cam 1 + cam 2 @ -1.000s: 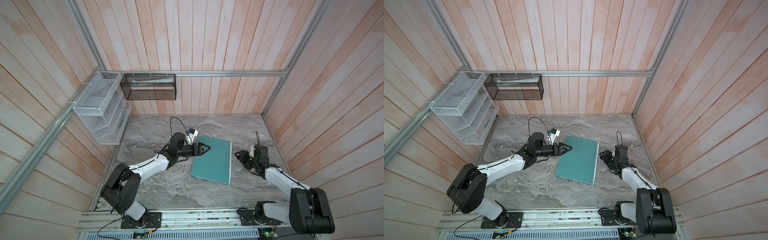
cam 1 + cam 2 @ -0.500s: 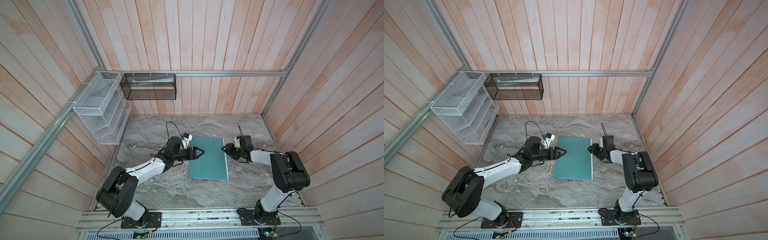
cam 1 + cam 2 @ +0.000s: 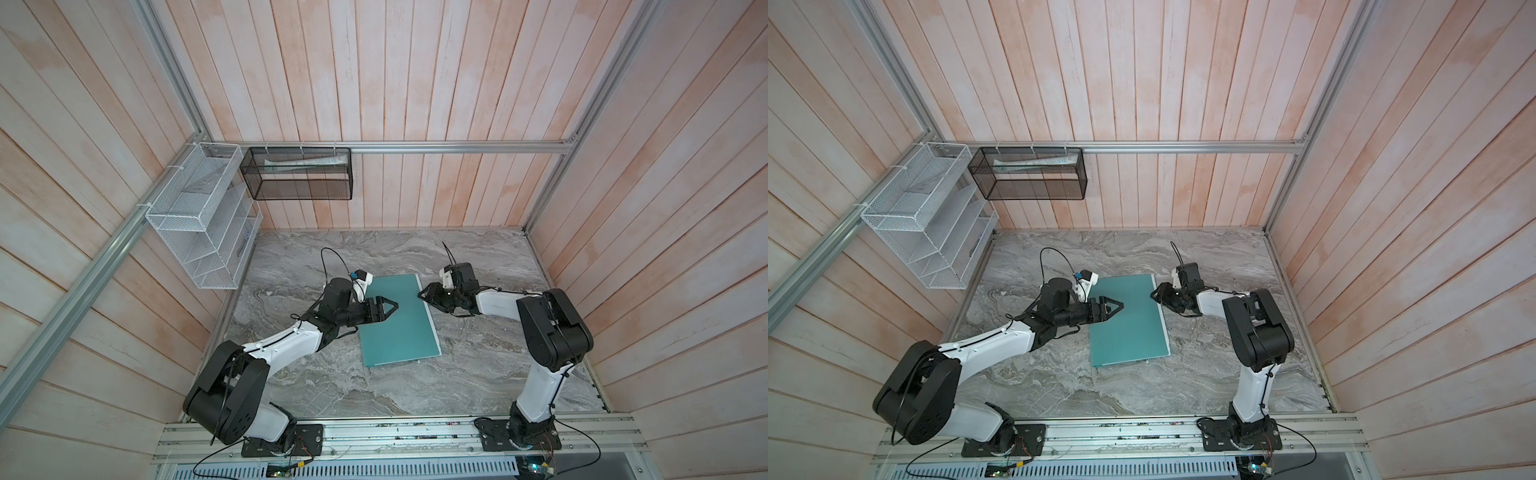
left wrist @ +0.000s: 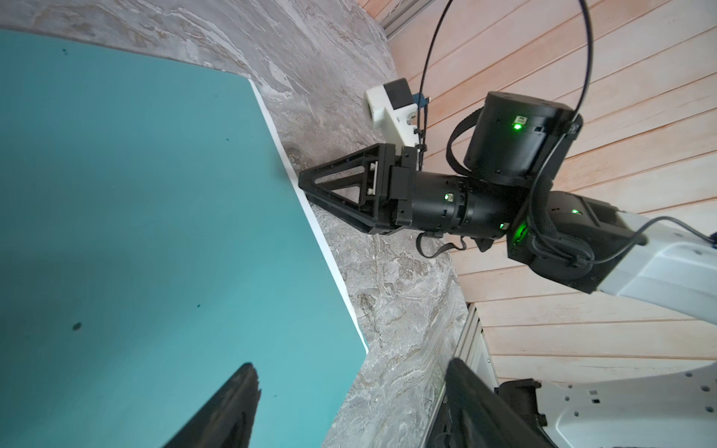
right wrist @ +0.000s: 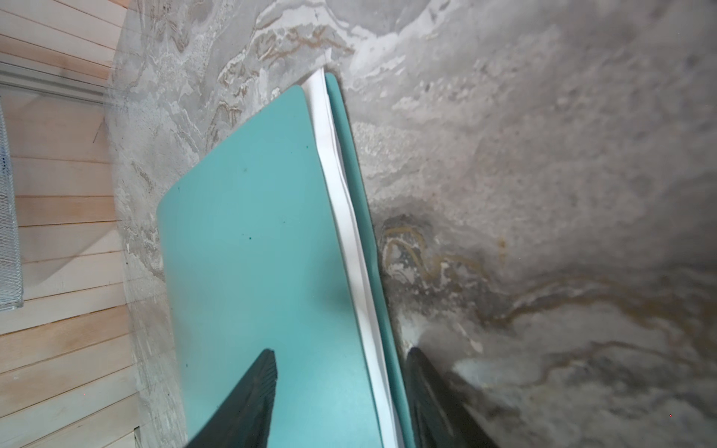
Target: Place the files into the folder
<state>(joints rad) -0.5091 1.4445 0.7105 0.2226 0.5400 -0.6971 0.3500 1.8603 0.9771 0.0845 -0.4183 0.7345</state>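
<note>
On the grey stone table (image 3: 365, 399), near the middle, the folder (image 3: 399, 328) lies flat and shut, with its green cover facing up in both top views. Its long sides run away from the robot, a bit slanted. The files (image 5: 343, 217) are inside it. In the right wrist view a thin white strip of paper edges peeks out between the top cover and the bottom cover along one long side. The left gripper (image 3: 392, 308) is well above the left part of the folder and points to the right. Its two fingers (image 4: 236, 403) stand wide apart with nothing between them, so it holds nothing. The right gripper (image 3: 422, 294) is at the folder's right long side, close to the far corner, and points left. In the right wrist view one of its fingers (image 5: 256, 388) is over the green cover. The other finger is over the bare table just beside the folder, and the paper edge sits in the gap. These fingers are spread too and pinch nothing. Whether a fingertip touches the cover cannot be told. A white wire rack (image 3: 199, 232) hangs high on the left wall. A black mesh basket (image 3: 297, 178) hangs on the back wall with rolled paper (image 3: 303, 161) in it.
</note>
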